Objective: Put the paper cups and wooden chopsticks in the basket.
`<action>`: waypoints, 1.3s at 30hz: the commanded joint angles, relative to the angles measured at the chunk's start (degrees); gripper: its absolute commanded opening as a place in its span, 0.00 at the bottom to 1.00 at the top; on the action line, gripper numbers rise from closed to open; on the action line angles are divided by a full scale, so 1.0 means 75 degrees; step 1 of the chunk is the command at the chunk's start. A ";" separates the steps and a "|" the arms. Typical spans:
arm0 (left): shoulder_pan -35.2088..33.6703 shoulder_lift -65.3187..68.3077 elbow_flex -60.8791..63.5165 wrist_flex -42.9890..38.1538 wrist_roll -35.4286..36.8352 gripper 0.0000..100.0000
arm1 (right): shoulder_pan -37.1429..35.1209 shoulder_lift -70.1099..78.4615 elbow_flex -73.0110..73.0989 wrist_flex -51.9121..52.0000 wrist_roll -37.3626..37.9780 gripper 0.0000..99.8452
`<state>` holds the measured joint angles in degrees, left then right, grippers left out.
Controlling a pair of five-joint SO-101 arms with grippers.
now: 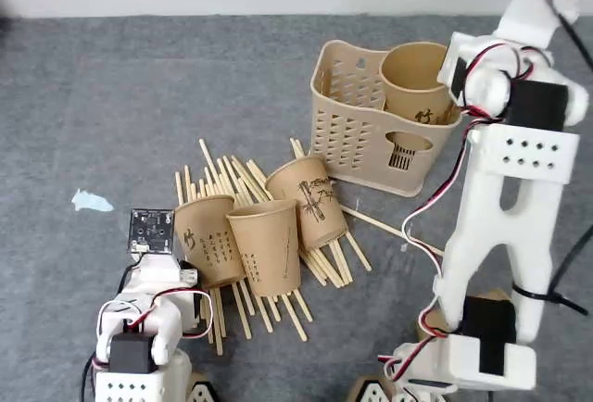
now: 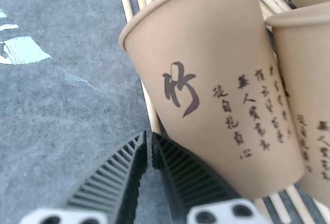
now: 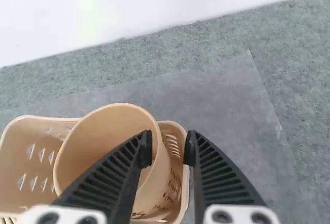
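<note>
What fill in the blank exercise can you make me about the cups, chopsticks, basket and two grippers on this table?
1. Outside the basket, ___ paper cups lie on the wooden chopsticks.
2. Another paper cup stands upright in the ___.
3. The right gripper straddles that cup's rim without clamping it, so it is ___.
4. The left gripper, holding nothing, is ___.
Missing words: three; basket; open; shut.
</note>
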<state>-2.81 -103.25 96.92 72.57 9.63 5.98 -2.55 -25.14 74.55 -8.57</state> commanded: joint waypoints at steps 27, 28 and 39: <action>0.0035 -0.0129 -0.0064 -0.0035 0.0059 0.01 | 0.3042 -0.1752 0.4513 0.3780 0.1852 0.02; 0.0035 -0.0129 -0.0064 -0.0035 0.0059 0.01 | 0.3147 -0.1729 0.4736 0.3780 0.1993 0.02; 0.0035 -0.0129 -0.0064 -0.0035 0.0059 0.01 | 0.4390 -0.1764 0.5333 0.3780 0.3892 0.09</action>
<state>-2.81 -103.25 96.92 72.57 9.63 36.48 -13.10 15.21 100.48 17.36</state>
